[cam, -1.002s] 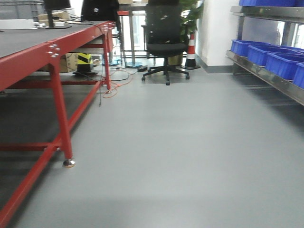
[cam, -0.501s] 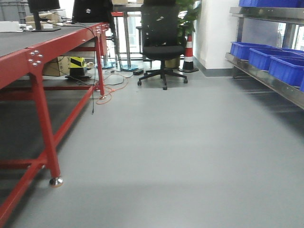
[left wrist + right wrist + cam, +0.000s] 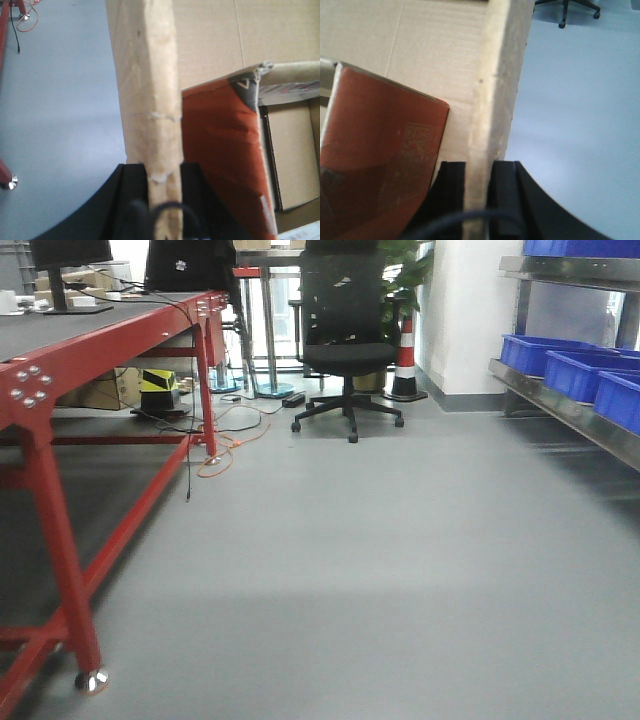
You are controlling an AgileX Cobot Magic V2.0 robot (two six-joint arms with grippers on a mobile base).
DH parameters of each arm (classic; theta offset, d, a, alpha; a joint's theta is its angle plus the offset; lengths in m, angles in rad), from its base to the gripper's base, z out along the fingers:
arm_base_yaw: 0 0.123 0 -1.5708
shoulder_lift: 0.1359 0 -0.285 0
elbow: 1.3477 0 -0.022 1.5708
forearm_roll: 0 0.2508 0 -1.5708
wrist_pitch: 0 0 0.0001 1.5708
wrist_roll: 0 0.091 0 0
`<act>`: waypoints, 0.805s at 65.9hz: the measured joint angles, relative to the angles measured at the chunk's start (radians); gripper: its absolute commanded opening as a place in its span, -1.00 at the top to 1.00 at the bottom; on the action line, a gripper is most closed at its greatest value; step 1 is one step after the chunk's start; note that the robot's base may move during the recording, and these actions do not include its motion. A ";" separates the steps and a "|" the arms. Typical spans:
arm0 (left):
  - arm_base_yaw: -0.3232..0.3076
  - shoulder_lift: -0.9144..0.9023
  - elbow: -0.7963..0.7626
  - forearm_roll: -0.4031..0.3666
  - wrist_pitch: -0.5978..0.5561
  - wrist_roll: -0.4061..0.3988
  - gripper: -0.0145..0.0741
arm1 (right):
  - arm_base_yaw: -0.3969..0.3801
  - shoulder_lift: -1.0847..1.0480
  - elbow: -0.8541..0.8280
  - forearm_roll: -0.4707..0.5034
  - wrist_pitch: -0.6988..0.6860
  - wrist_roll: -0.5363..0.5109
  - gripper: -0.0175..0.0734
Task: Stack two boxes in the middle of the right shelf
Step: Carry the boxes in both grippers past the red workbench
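Note:
The left wrist view shows my left gripper [image 3: 162, 170] shut on the upright wall of a plain brown cardboard box [image 3: 147, 75]. In the right wrist view my right gripper [image 3: 478, 167] is shut on another upright wall of a brown cardboard box [image 3: 495, 75]. Both walls run straight up out of the jaws. A red printed carton [image 3: 220, 140] leans inside, also seen as the red carton [image 3: 380, 135]. Lower right of it lies a plain brown box [image 3: 295, 155]. The right shelf [image 3: 560, 405], shiny steel, runs along the right edge of the front view. No gripper shows there.
A red-framed workbench [image 3: 110, 350] fills the left side, with its foot [image 3: 90, 680] near the bottom. Blue bins [image 3: 580, 365] sit on the shelf. A black office chair [image 3: 345, 350], a striped cone [image 3: 405, 355] and floor cables [image 3: 225, 435] lie ahead on the grey floor.
The front view has advanced along the aisle: the workbench leg has slid down and left, and the shelf with its bins has drifted toward the right edge.

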 measured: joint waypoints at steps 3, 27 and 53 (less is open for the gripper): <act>0.000 0.000 0.000 0.000 0.000 0.000 0.92 | 0.000 0.000 0.000 0.000 0.000 0.000 0.95; 0.000 0.000 0.000 0.000 -0.002 0.000 0.92 | 0.000 0.000 0.000 0.000 0.000 0.000 0.95; 0.000 0.000 0.000 0.000 -0.016 0.000 0.92 | 0.000 0.000 0.000 0.000 -0.005 -0.002 0.95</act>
